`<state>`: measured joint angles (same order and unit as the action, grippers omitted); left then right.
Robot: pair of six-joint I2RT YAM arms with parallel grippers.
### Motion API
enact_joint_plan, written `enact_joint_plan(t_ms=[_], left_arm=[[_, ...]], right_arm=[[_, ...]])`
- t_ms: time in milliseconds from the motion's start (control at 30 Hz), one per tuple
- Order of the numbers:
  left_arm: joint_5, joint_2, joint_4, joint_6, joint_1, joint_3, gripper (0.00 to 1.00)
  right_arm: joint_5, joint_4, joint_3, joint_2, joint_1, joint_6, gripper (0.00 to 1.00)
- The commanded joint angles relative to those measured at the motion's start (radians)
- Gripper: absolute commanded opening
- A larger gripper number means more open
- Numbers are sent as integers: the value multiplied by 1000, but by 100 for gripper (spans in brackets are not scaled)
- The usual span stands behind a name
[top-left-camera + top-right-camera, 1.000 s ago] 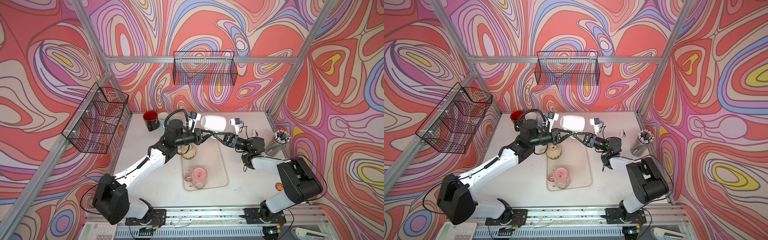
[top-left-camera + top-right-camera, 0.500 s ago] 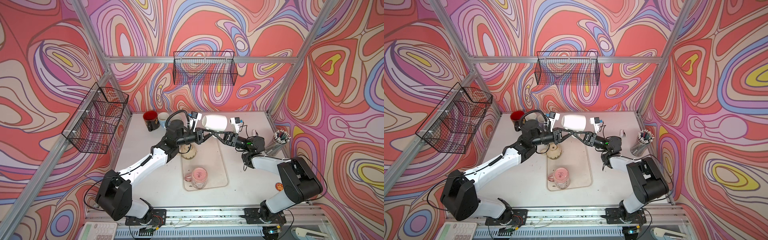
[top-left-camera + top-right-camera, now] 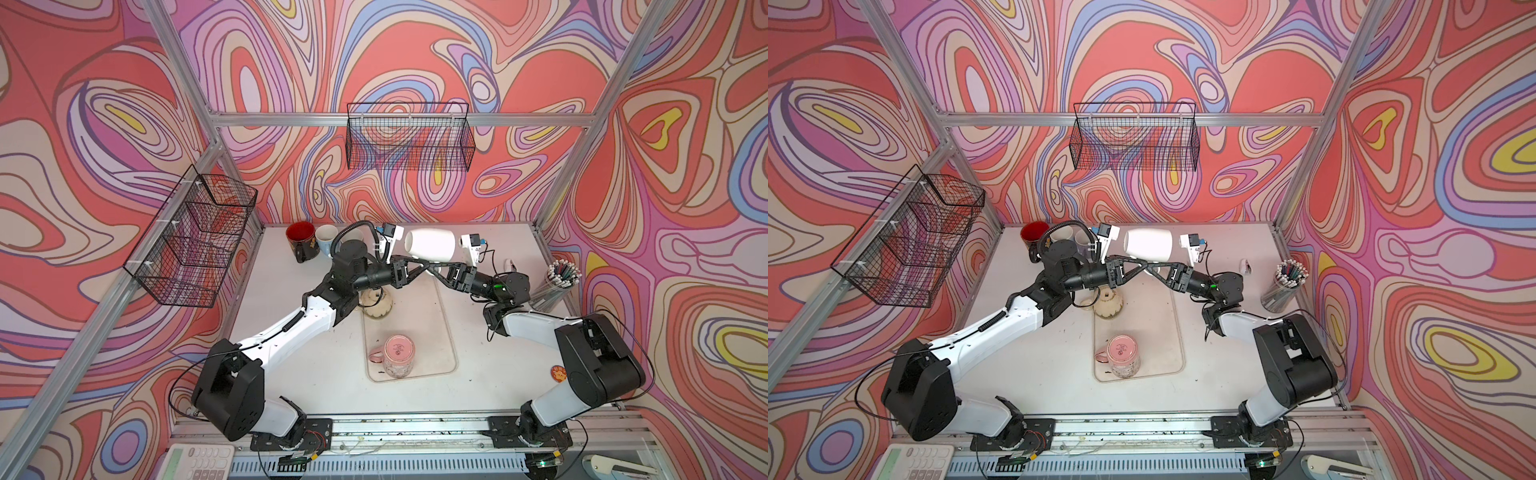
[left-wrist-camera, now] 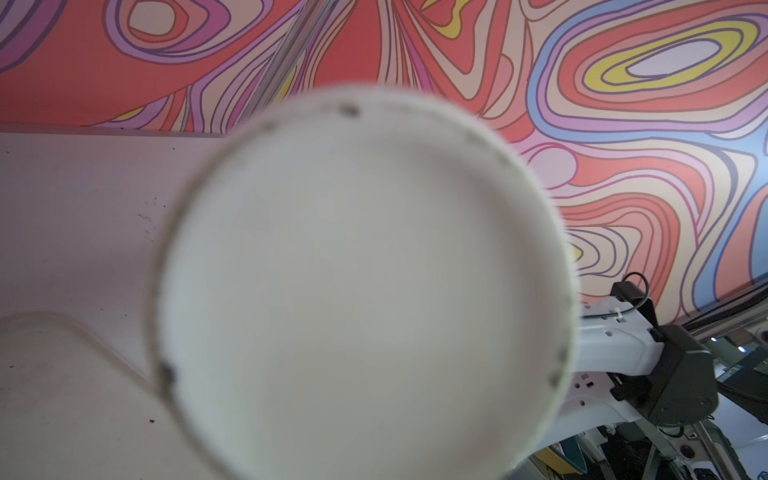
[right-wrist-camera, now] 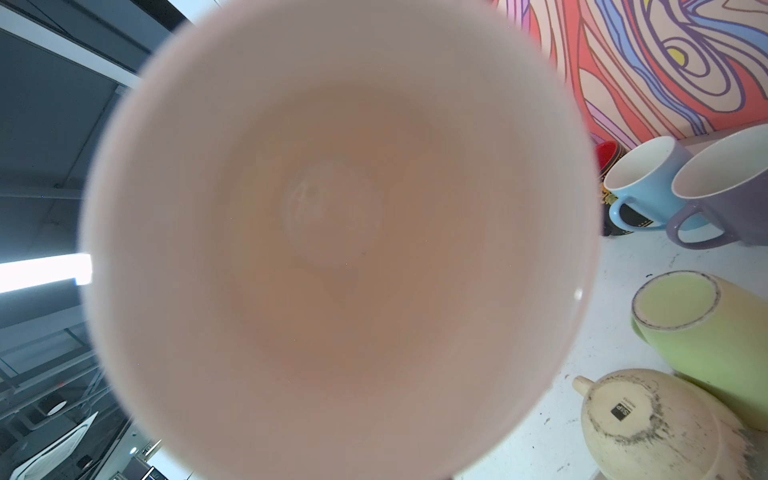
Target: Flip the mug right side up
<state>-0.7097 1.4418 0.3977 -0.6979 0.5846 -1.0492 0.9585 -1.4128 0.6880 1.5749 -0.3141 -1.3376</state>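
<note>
The white mug [image 3: 430, 246] is up off the table and lying on its side in the air, directly above the two sets of fingertips that meet beneath it. The left wrist view is filled by its flat base [image 4: 361, 291] and the right wrist view looks straight into its open mouth [image 5: 332, 232], so the bottom faces the left arm and the rim faces the right arm. The right pincer [image 3: 436, 268] comes in from its own side, jaws drawn close, pinching the mug at its underside. The left pincer [image 3: 424, 265] reaches the same spot from the opposite side, tips crossing the right one's, but whether it grips or is loose cannot be told. Behind the left pincer's wrist, a red mug [image 3: 300, 237] and a light blue mug [image 3: 326, 239] stand upright. Below that wrist sits a cream mug [image 3: 376, 305], bottom up. Nearer the robot's base than both pincers, a pink mug [image 3: 398, 353] rests bottom up on a beige mat [image 3: 444, 332].
</note>
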Motion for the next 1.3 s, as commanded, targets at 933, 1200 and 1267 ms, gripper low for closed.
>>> enact_joint_plan(t_ms=[933, 1200, 1267], left_arm=[[565, -228, -835, 340, -5, -164, 100], [672, -339, -1002, 458, -5, -203, 100], [704, -368, -1040, 484, -5, -193, 100]], right_arm=[[-335, 1433, 391, -10, 25, 730, 0], [-434, 1700, 604, 105, 15, 865, 0], [-464, 1757, 662, 137, 4, 892, 0]])
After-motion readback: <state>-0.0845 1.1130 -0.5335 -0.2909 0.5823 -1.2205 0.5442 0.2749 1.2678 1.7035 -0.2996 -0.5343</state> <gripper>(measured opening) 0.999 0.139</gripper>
